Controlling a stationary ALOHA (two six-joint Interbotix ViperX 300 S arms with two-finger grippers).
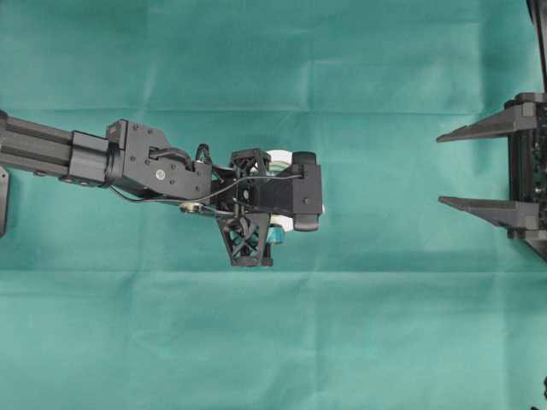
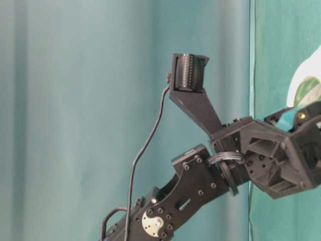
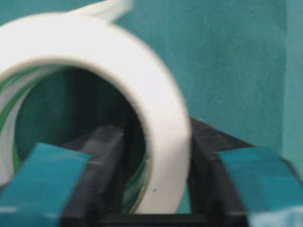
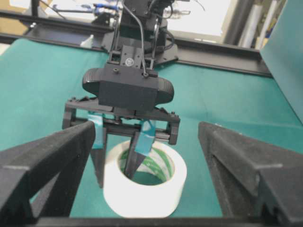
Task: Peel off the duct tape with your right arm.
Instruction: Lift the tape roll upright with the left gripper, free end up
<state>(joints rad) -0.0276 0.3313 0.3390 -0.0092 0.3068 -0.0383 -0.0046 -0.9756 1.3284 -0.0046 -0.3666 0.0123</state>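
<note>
Even soft light falling on green cloth (image 1: 273, 342), shadows staying faint; tape roll (image 3: 156, 118) blurring close to left wrist lens; bright window (image 4: 203, 14) glaring behind.

Left arm (image 1: 102, 158) is reaching level across toward the middle, wrist bent so the left claw (image 4: 118, 153) is pointing down. Its two teal-taped fingers (image 4: 144, 137) are standing close together, one inside the ring of the tape roll (image 4: 144, 187) and one outside, the wall of the roll between them. Right claw (image 1: 479, 166) is sitting well apart from the left claw, level, its two plain black fingers (image 1: 479, 126) spread wide with nothing between them.
</note>
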